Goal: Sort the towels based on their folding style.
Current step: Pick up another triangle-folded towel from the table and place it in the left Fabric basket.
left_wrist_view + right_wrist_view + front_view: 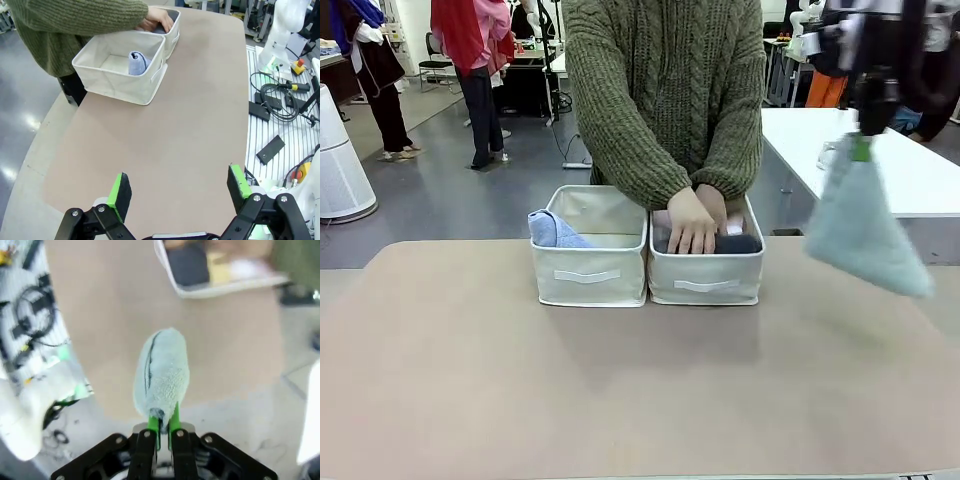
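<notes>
Cream fabric first: found a left bin [588,275] and a right bin [706,283] touching side by side, far ahead of the spread, empty fingers [119,191] of the left gripper [179,186]. Saw a light blue towel [552,230] in the left bin, and a dark grey towel [738,243] under a person's hands [695,222] in the right bin. Found bare table [620,390] open below those fingers. Pinched, between the pressed-together fingers of the right gripper [163,426], the narrow tip of the pale grey-green towel [865,235]; hung wide end down, slanted, near the table's edge.
</notes>
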Robot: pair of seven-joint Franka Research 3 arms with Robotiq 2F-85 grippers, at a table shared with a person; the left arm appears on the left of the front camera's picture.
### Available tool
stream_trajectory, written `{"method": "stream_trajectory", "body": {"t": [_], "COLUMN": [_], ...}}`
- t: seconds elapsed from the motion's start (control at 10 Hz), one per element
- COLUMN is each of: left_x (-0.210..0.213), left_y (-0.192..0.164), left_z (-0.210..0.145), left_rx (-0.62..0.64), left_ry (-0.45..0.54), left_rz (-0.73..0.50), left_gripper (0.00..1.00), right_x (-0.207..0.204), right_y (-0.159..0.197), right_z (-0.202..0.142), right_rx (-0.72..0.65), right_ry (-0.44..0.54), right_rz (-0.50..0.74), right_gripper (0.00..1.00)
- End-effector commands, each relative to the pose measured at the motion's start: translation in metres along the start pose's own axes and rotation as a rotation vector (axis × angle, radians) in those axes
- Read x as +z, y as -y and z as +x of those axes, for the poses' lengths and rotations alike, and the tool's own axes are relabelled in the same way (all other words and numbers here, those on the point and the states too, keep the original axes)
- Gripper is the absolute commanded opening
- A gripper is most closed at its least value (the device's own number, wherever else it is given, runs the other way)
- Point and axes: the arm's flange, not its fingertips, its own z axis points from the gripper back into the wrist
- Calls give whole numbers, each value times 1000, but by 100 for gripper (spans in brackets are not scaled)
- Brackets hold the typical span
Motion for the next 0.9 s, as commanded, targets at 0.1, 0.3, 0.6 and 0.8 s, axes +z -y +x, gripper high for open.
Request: {"method": "stream_trajectory", "body": {"t": [0.1, 0.3, 0.6, 0.8], "left_x": [-2, -2, -2, -2], "left_y": [1, 1, 1, 1], "left_z": [-1, -1, -1, -1], "left_rx": [-22, -22, -22, -22], "left_ry": [23, 23, 23, 23], "left_rz": [19, 19, 19, 19], "left_gripper": [100, 100, 100, 100], "right_x": [16, 14, 26, 26], "right_y": [-51, -82, -85, -85], "right_z": [-122, -145, -163, -163], "right_rx": [-159, -84, -123, -123], "right_ry": [113, 156, 162, 162], "right_rz": [-164, -153, -139, -139], "right_gripper": [0, 0, 0, 0]}}
